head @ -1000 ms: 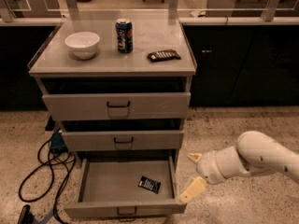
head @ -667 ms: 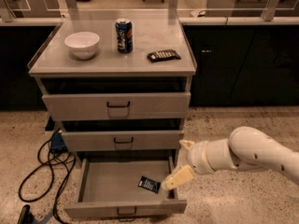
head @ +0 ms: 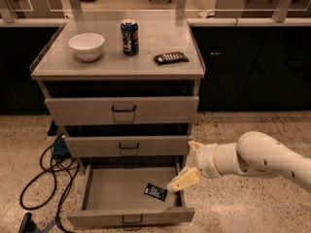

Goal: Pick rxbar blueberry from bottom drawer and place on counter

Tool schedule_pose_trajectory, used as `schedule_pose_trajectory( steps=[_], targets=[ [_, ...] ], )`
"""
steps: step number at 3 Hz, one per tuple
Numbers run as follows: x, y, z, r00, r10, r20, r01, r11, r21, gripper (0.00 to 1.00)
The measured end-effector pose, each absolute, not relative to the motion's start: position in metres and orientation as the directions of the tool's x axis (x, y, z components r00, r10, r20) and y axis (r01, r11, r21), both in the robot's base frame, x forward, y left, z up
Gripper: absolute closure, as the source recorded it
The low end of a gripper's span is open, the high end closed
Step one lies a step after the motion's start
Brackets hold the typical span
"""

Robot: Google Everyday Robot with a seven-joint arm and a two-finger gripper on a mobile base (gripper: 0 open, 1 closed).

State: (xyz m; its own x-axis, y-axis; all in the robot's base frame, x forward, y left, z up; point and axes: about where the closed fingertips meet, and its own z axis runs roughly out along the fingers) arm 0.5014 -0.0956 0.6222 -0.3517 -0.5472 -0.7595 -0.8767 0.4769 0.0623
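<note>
Fingers: The two pale fingers (head: pixel 183 180) stood spread apart and grasped nothing. The lower one reached in over the drawer's right wall, its tip just beside the bar.
Gripper: Within the past second the gripper (head: pixel 181 166) had swung in from the floor on the drawer's 3 o'clock side, and it hung at about 2 o'clock of the bar.
Rxbar blueberry: The rxbar blueberry (head: pixel 155 191) lay unmoved, flat on the tray floor toward 4 o'clock in the open bottom drawer (head: pixel 131 218).
Meaning: The approach looked nearly complete. The descent, the grasp and the lift were still to come.
Arm: The white arm (head: pixel 265 159) entered from 3 o'clock, forearm roughly level, wrist angled down toward 8 o'clock.
Counter: The counter (head: pixel 112 66), at 12 o'clock above the drawer, carried a white bowl (head: pixel 86 46), a soda can (head: pixel 129 37) and a longer dark bar (head: pixel 171 58).
</note>
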Motion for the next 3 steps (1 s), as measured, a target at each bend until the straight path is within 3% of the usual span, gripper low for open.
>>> schedule_pose_trajectory(
  steps=[1,2,3],
  targets=[
    [0.508,-0.088,0.608,-0.358,-0.563,-0.745,-0.862,0.506,0.033,0.0],
    [0.498,-0.09,0.552,-0.391,-0.662,-0.639,-0.846,0.531,-0.033,0.0],
    [0.489,-0.123,0.533,-0.371,-0.762,-0.531,-0.829,0.529,-0.179,0.0]
  ],
)
